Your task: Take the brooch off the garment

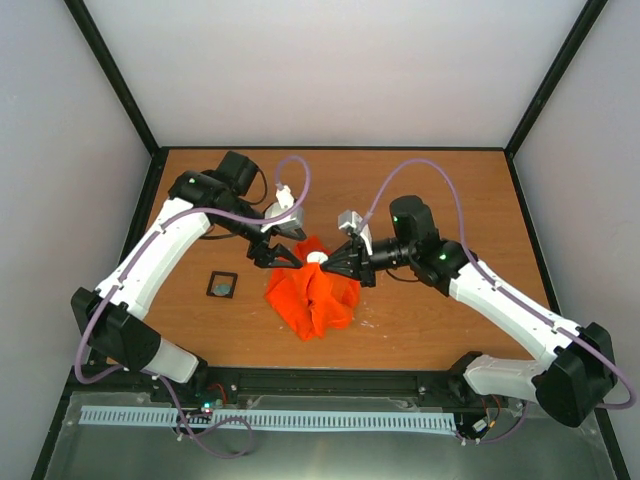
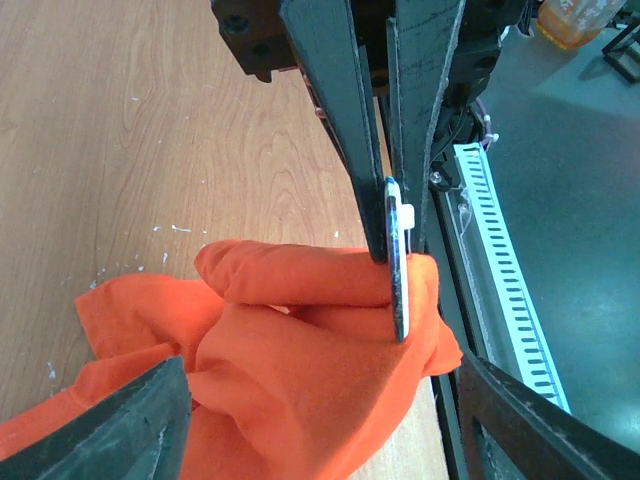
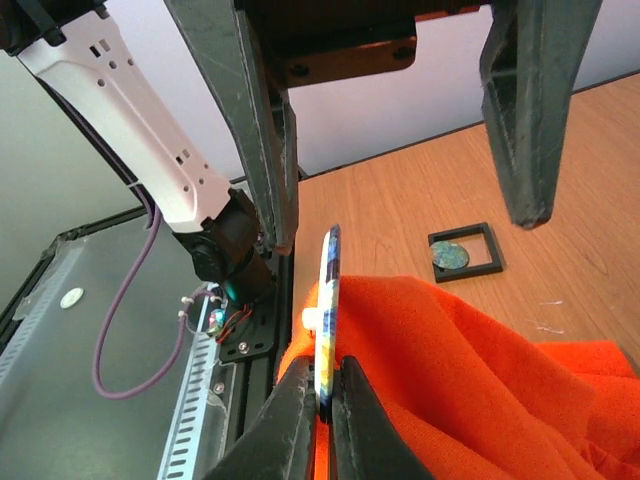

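The orange garment [image 1: 312, 298] lies bunched at mid table, its top pulled up into a peak. The brooch [image 1: 317, 258], a flat round disc with a blue-yellow patterned face, stands edge-on at that peak, with cloth against one side and a small white backing on the other. My right gripper [image 3: 322, 388] is shut on the rim of the brooch [image 3: 327, 290], as the left wrist view also shows [image 2: 398, 265]. My left gripper [image 2: 322, 372] is open wide, with nothing yet between its fingers, just left of the brooch. In the top view the two grippers meet at the peak: left [image 1: 283, 258], right [image 1: 330, 264].
A small black square frame [image 1: 222, 285] holding a round disc lies on the wood left of the garment, and shows in the right wrist view [image 3: 462, 250]. The table's front edge with a black rail [image 1: 330, 380] and a white perforated strip [image 2: 500, 270] is close by.
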Motion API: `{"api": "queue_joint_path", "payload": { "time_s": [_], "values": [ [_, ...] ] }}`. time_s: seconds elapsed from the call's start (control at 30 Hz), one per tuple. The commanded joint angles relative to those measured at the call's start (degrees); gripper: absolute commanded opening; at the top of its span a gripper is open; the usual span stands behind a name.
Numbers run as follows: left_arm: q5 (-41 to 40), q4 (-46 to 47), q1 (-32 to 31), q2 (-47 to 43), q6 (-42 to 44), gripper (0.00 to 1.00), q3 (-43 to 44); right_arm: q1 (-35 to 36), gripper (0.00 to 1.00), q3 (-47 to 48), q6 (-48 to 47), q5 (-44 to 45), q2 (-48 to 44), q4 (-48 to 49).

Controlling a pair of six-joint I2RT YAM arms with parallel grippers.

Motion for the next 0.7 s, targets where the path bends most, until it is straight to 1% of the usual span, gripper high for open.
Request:
{"api": "queue_joint_path", "payload": {
  "time_s": [0.0,0.07,0.17,0.23,0.37,0.47,0.53,0.67],
  "values": [
    [2.65,0.16,-0.24,0.42,-0.68,0.69,1.62,-0.01,0.03,3.45,-1.08,0.28,1.04,-0.82],
    [3.85,-0.82,-0.22,2.26,-1.67,0.6,3.35,-0.01,0.03,4.37,-1.34,0.81,1.86,-1.4],
    [4.09,-0.99,-0.18,3.52,-3.34,0.54,5.2,-0.01,0.03,6.13,-2.31,0.83,3.45,-3.68],
    [4.16,-0.91,-0.23,3.26,-3.01,0.5,5.2,-0.01,0.03,6.89,-2.61,1.15,4.22,-4.73],
    [4.56,-0.94,-0.28,3.09,-3.01,0.4,4.73,-0.01,0.03,7.94,-2.38,1.71,5.07,-5.42],
    [4.0,-1.05,-0.24,3.21,-3.14,0.27,4.63,-0.04,0.03,8.52,-2.39,2.11,5.65,-6.1],
    [3.62,-1.03,-0.28,3.16,-3.12,0.17,4.53,0.03,0.02,8.58,-2.24,2.67,5.67,-6.03],
    [3.87,-0.96,-0.45,3.1,-3.11,0.01,3.94,-0.01,0.03,9.14,-1.16,4.29,5.79,-5.6]
  ]
}}
